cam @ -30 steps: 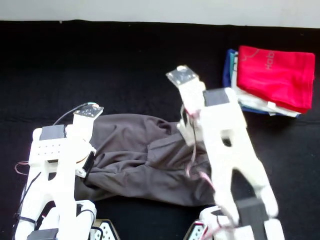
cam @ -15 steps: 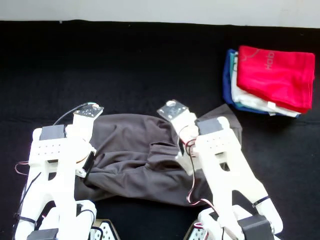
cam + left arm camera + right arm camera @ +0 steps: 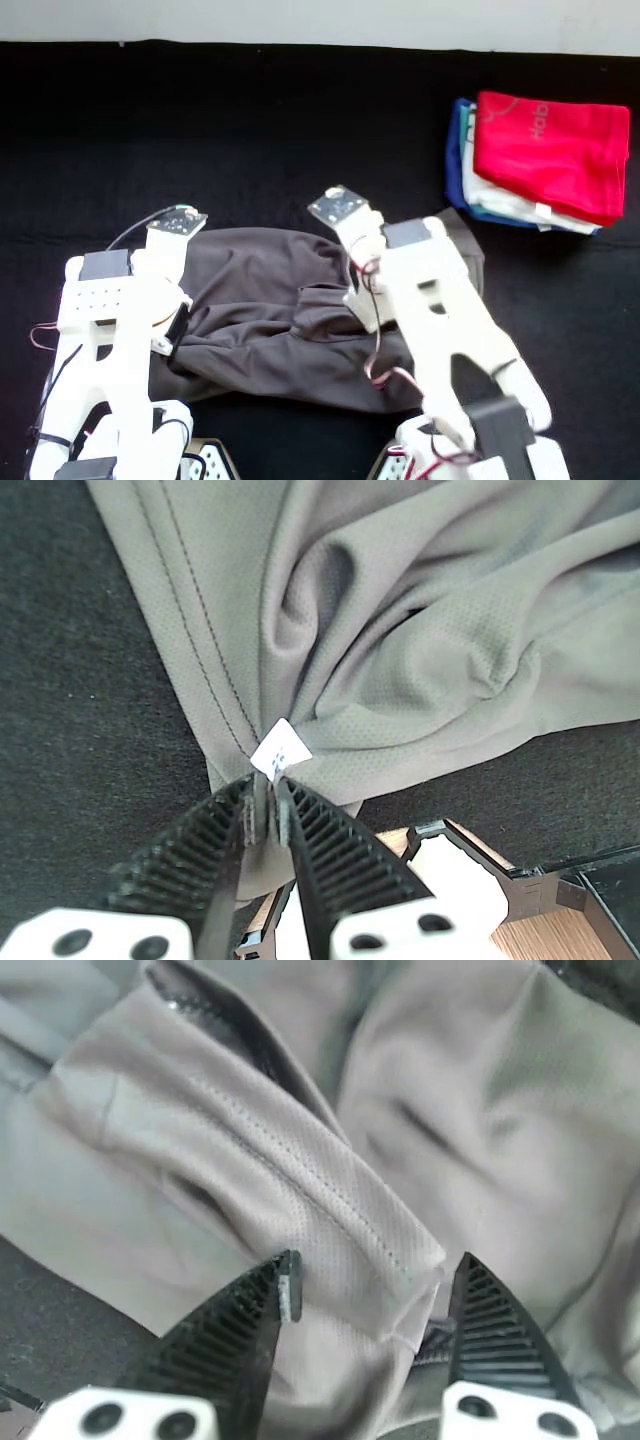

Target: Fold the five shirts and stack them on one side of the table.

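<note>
A crumpled grey shirt [image 3: 270, 310] lies on the black table near the front. My left gripper [image 3: 270, 810] is shut on a hemmed corner of the grey shirt [image 3: 400, 650], beside a small white tag [image 3: 279, 748]. In the high view the left arm [image 3: 120, 310] stands at the shirt's left edge. My right gripper [image 3: 375, 1290] is open over a stitched fold of the grey shirt [image 3: 300, 1180], one finger on each side of it. The right arm [image 3: 400, 290] reaches over the shirt's right half.
A stack of folded shirts with a red one [image 3: 550, 150] on top, over white and blue ones, sits at the far right of the table. The black tablecloth [image 3: 200, 130] stretches bare behind the grey shirt. Both arm bases stand at the front edge.
The right arm has come down and a little toward the front over the grey shirt. The shirt's right corner now shows. The left arm has kept still.
</note>
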Robot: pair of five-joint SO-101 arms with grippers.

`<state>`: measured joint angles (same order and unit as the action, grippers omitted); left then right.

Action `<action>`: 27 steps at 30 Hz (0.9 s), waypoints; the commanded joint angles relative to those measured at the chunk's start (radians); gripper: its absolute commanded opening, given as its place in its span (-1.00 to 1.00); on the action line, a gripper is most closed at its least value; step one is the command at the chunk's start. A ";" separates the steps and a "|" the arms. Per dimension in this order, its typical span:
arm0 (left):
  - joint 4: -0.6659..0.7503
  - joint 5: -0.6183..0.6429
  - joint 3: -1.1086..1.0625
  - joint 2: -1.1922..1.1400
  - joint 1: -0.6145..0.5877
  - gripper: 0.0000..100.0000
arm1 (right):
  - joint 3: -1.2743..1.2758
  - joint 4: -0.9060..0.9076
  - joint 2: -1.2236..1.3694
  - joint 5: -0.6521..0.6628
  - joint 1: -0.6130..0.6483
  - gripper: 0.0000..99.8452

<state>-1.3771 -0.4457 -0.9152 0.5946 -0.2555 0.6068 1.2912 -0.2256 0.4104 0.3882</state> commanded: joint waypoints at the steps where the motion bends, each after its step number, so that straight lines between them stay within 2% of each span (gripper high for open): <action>1: 0.002 -0.006 -0.001 0.019 0.012 -0.98 | -0.091 -0.005 0.061 0.008 0.008 -0.52; 4: 0.002 -0.006 -0.001 0.019 0.012 -0.98 | -0.120 -0.007 0.107 0.008 0.008 -0.57; 8: 0.003 -0.006 -0.001 0.019 0.012 -0.98 | -0.125 -0.007 0.131 0.006 0.007 -0.99; 13: 0.008 -0.005 -0.001 0.019 0.012 -0.98 | -0.134 -0.008 0.071 0.005 -0.031 -0.99; 17: -0.002 0.000 0.058 -0.005 0.012 -0.98 | -0.194 -0.001 -0.035 0.008 -0.119 -0.99; 22: -0.180 0.031 0.437 -0.214 0.012 -0.98 | -0.364 0.007 -0.082 0.008 -0.245 -0.99; 27: -0.381 0.051 0.826 -0.423 0.016 -0.97 | -0.524 0.087 -0.074 0.006 -0.271 -0.99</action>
<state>-1.6609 -0.4058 -0.3291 0.2524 -0.2509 0.1926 1.3387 -0.2654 0.4104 0.1427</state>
